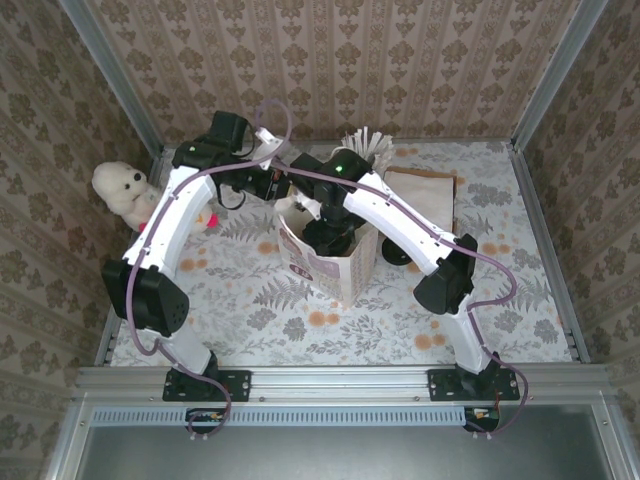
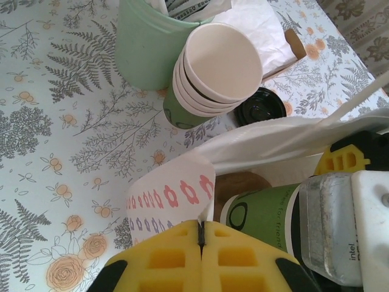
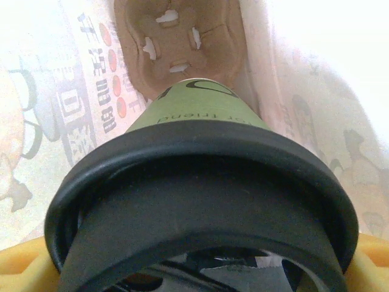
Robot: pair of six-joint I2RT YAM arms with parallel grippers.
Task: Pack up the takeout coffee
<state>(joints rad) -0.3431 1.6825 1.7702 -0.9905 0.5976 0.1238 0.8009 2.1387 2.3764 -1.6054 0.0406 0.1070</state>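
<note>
From above, the paper bag point(image 1: 345, 275) stands open near the middle of the table point(image 1: 500, 300), with both arms bent in over it. The right gripper point(image 1: 325, 235) reaches straight down into the bag's mouth. The left gripper point(image 1: 287, 195) sits at the bag's far-left rim. A plush toy point(image 1: 125, 190) sits at the left edge, well apart from the bag.

In the left wrist view, the left gripper point(image 2: 200, 236) has its yellow pads pressed together, and the flower-printed rim of the paper bag point(image 2: 170, 194) runs right into the seam between them — pinched there. Inside the bag is the takeout coffee point(image 2: 261, 216). Its green side lies across the picture, base toward the left, and its lid end is hidden under the right wrist. A brown cup carrier point(image 2: 240, 182) shows just beyond the base. Outside the bag, a stack of cream cups point(image 2: 216, 70) leans against a mint-green holder point(image 2: 146, 45), with a loose black lid point(image 2: 261, 108) beside the stack. To the left, the fern-print cloth lies bare.

In the right wrist view, the right gripper point(image 3: 197, 264) is clamped on the takeout coffee point(image 3: 194, 112) at its black lid, with a yellow finger at each lower corner. The cup's long axis runs away from the camera — lid nearest, base pointing at the cup carrier point(image 3: 179, 39) on the bag floor. I cannot tell whether the base touches it. The printed bag wall is close on the left and the pale wall close on the right, so there is little room sideways.
</note>
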